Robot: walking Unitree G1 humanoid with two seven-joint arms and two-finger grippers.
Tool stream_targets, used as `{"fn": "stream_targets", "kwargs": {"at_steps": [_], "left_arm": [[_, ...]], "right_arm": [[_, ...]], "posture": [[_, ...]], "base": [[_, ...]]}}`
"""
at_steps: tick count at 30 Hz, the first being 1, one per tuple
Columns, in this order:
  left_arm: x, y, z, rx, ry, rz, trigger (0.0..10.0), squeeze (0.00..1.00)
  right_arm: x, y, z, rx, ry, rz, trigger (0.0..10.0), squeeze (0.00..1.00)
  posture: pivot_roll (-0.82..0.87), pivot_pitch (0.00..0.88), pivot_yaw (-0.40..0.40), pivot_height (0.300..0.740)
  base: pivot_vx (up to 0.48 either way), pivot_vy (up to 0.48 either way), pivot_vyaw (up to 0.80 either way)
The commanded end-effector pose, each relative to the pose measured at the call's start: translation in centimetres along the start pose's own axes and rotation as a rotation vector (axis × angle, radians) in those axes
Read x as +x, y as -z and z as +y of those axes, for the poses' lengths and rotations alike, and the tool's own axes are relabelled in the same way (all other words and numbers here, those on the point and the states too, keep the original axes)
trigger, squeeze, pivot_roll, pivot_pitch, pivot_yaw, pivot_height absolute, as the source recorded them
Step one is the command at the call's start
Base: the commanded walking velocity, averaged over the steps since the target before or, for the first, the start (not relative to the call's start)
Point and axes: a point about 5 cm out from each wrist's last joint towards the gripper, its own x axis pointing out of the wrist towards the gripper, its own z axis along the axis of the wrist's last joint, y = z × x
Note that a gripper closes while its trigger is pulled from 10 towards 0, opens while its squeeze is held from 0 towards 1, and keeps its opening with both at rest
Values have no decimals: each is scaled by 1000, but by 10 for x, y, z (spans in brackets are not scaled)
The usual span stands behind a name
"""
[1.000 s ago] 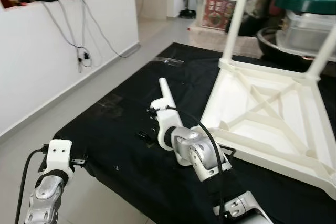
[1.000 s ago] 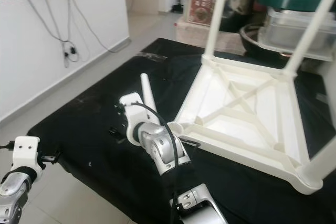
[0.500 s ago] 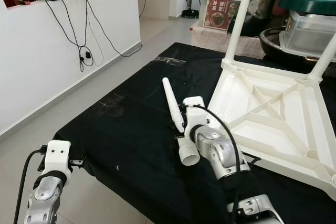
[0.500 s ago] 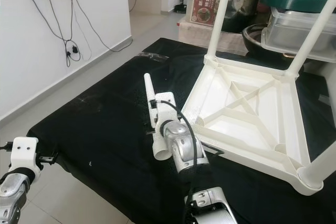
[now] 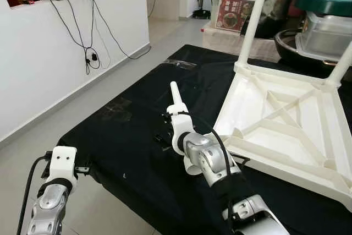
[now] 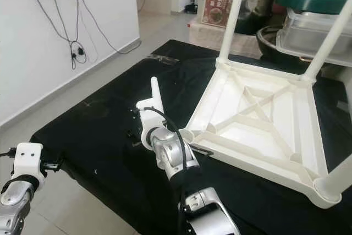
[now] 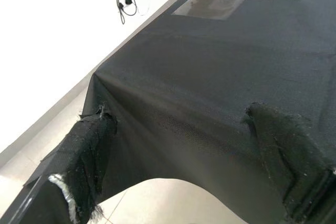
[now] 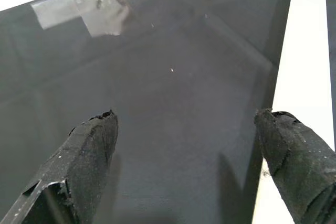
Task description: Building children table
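The right gripper [image 8: 188,115] hung low over the black cloth [image 5: 132,130] with its jaws wide apart and nothing between them. In the right wrist view only bare cloth lay in the gap. A patch of clear tape [image 8: 94,3] sat further out, beyond the fingertips [image 8: 100,124]. A white surface ran along the outer side of one finger, but I could not tell which white piece it was.

In the head views the loose table leg [image 5: 176,97] lay on the cloth just beside this gripper. Its thin end pointed away past the wrist and its wide end was partly hidden behind the silver forearm. The jaws did not close on it.

The upturned white table [image 5: 247,97] rested on the same cloth, well off to the side of the open jaws. Two fitted legs [image 5: 254,9] stood up from its far corners, and its ribbed underside faced up.

The left gripper [image 7: 178,114] hovered at the near corner of the cloth, also with its jaws apart and empty. Between its fingers the cloth edge dropped to the pale floor [image 7: 157,203]. Far ahead of it, cables [image 7: 123,3] hung down a white wall [image 5: 44,53].
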Motion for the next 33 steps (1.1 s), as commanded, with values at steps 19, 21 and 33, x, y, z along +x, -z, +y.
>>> {"fn": "stream_targets", "kwargs": {"at_steps": [19, 21, 33], "left_arm": [[-9, 26, -9, 15, 24, 133, 10000, 0], [-9, 26, -9, 16, 24, 134, 10000, 0], [-9, 27, -9, 20, 23, 138, 10000, 0]], "right_arm": [[3, -27, -10, 121, 75, -114, 10000, 0], [6, -17, -9, 113, 83, -67, 10000, 0], [7, -5, -29, 192, 241, -36, 10000, 0]], "posture": [[91, 0, -77, 740], [91, 0, -77, 740], [92, 0, -79, 740]], "base": [[0, 0, 0], [0, 0, 0], [0, 0, 0]]}}
